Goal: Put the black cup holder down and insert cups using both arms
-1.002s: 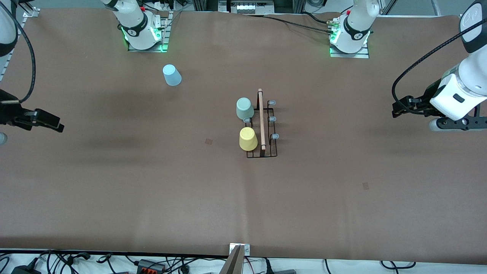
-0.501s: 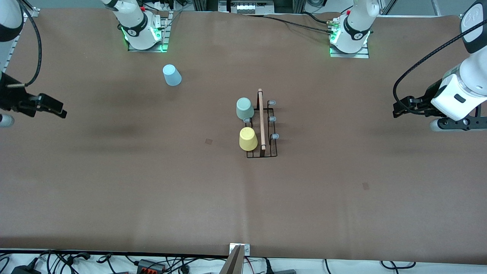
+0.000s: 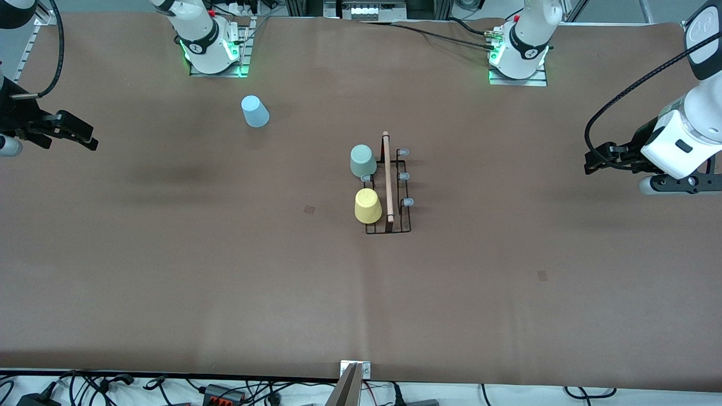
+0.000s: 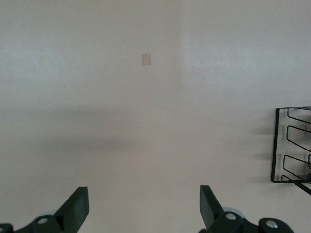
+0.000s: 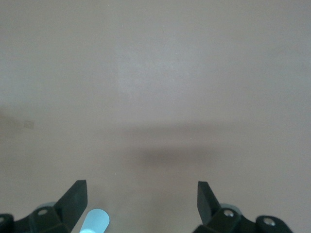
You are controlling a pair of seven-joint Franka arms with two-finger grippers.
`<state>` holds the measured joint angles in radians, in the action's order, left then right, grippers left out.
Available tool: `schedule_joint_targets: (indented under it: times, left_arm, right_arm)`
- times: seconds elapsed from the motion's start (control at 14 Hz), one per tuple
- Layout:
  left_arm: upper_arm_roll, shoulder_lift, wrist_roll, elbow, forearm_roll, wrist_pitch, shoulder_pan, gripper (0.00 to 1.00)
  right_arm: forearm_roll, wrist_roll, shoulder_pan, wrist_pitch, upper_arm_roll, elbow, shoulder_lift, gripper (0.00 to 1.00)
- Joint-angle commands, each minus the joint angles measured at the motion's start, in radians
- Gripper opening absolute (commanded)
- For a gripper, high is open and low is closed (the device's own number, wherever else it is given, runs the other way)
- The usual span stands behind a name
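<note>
Over the desk (image 3: 225,293) at its two ends, the right claw (image 3: 84,135) and left claw (image 3: 592,160) are hanging released and empty. Between them, well apart, the black cup holder (image 3: 389,223) is carrying green (image 3: 362,160) and yellow (image 3: 368,206) cups; the blue cup (image 3: 255,111), nearer the right claw, probably needs fetching next.

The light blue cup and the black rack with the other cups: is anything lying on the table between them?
No. In the front view only bare brown table separates the light blue cup from the black rack.
</note>
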<state>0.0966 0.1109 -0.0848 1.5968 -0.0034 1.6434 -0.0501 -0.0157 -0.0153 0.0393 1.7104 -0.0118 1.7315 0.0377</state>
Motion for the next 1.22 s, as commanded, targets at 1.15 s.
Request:
schedule_joint_targets:
  times: [1.15]
  left_arm:
    - [-0.031, -0.005, 0.054, -0.002, -0.009, 0.027, 0.024, 1.0]
  right_arm:
    - [0.013, -0.017, 0.011, -0.003, 0.015, 0.026, 0.022, 1.0]
